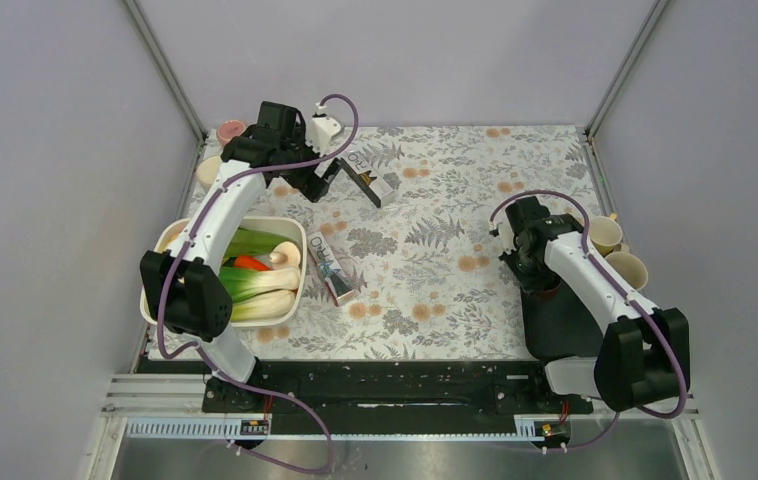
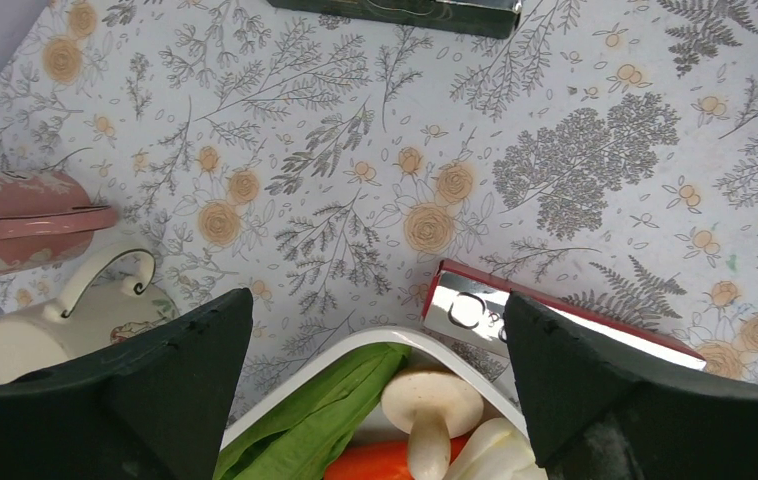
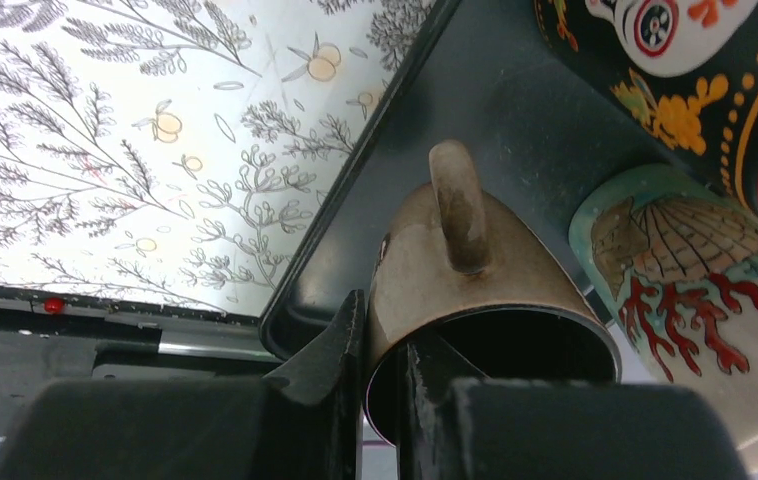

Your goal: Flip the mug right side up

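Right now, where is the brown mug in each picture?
Right wrist view: brown mug at bottom middle, rim pinched by the right gripper.
Top view: right side, mostly hidden under that gripper.
Left wrist view: not in it.
Shared landmark: the flowered cloth, in all three.

**A robot test cell in a lab**

Plain grey panels (image 1: 45, 150) on metal posts (image 1: 167, 70) boxed in the surface, which was covered with a floral cloth (image 1: 435, 200). The left arm (image 1: 217, 215) and the right arm (image 1: 585, 270), both white and black, stood bolted to a black rail (image 1: 405, 385) at the near edge. Purple cables (image 1: 352, 122) looped off them, and a white tub (image 1: 167, 236) of vegetables sat on the cloth.
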`<state>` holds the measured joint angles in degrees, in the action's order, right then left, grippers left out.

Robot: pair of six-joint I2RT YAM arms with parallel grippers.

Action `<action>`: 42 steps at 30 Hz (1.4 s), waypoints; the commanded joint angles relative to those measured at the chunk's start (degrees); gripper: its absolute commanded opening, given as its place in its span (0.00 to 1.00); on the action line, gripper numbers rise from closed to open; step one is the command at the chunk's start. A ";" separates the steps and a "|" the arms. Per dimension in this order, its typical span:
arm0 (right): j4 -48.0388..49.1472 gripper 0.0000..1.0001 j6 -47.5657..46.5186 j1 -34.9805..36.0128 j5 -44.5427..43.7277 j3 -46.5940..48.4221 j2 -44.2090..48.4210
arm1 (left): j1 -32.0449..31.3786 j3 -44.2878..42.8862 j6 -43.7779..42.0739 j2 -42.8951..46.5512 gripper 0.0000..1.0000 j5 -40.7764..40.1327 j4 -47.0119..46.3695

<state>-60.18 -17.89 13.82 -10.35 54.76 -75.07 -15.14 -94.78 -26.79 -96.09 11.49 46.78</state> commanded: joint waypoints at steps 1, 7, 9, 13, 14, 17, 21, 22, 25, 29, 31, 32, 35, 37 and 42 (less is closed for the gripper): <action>6.55 0.00 -2.80 -2.59 2.58 -1.00 -1.07 | 0.46 -1.99 -2.09 1.88 0.99 -2.18 -2.49; 9.15 0.00 -4.54 -5.47 5.80 -1.16 -4.91 | 0.46 -2.41 -2.70 2.32 0.99 -2.43 -2.18; 8.97 0.00 -6.18 -5.75 6.38 -1.57 -5.81 | 0.46 -2.35 -2.78 2.55 0.99 -2.32 -2.18; 8.74 0.01 -7.04 -5.85 7.25 -2.36 -6.61 | 0.46 -1.99 -3.10 2.85 0.99 -1.66 -2.22; 8.81 0.04 -6.76 -5.91 6.40 -2.56 -6.59 | 0.46 -1.91 -3.30 2.90 0.99 -1.69 -2.22; 9.15 0.21 -6.25 -5.90 4.63 -3.14 -5.34 | 0.46 -1.65 -3.86 2.79 0.99 -2.05 -2.25; 8.75 0.40 -5.73 -5.91 2.73 -2.54 -3.62 | 0.46 -1.31 -4.59 2.84 0.99 -2.59 -2.23; 8.33 0.43 -5.62 -5.91 2.32 -2.26 -3.21 | 0.48 -1.21 -4.98 2.92 0.99 -2.88 -2.27; 7.13 0.51 -4.78 -5.91 0.89 -1.54 -2.03 | 0.54 -1.11 -7.10 2.75 0.99 -4.62 -2.35; 5.20 0.56 -3.33 -5.55 0.43 0.77 0.08 | 1.84 -3.17 -13.33 1.18 0.99 -8.14 -0.91; 4.94 0.57 -3.28 -4.87 -0.27 1.36 1.76 | 3.08 -6.01 -18.46 -1.27 0.99 -8.86 1.62; 4.99 0.66 -3.37 -4.51 -0.55 1.47 3.00 | 3.62 -7.34 -22.65 -2.75 0.99 -9.93 2.22; 5.64 0.96 -3.63 -3.34 -0.49 1.44 6.46 | 5.20 -11.04 -33.81 -7.69 0.99 -17.18 2.41; 6.55 0.99 -3.78 -2.34 0.32 1.11 8.69 | 6.59 -15.31 -39.95 -12.38 0.99 -20.31 2.78; 9.27 1.00 -3.77 -0.03 0.47 0.95 13.42 | 10.31 -32.74 -49.80 -26.94 0.89 -23.67 8.81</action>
<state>-53.56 -21.78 12.25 -9.52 54.00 -65.12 -7.33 -116.90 -64.01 -114.45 -5.96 51.48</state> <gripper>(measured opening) 0.993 0.940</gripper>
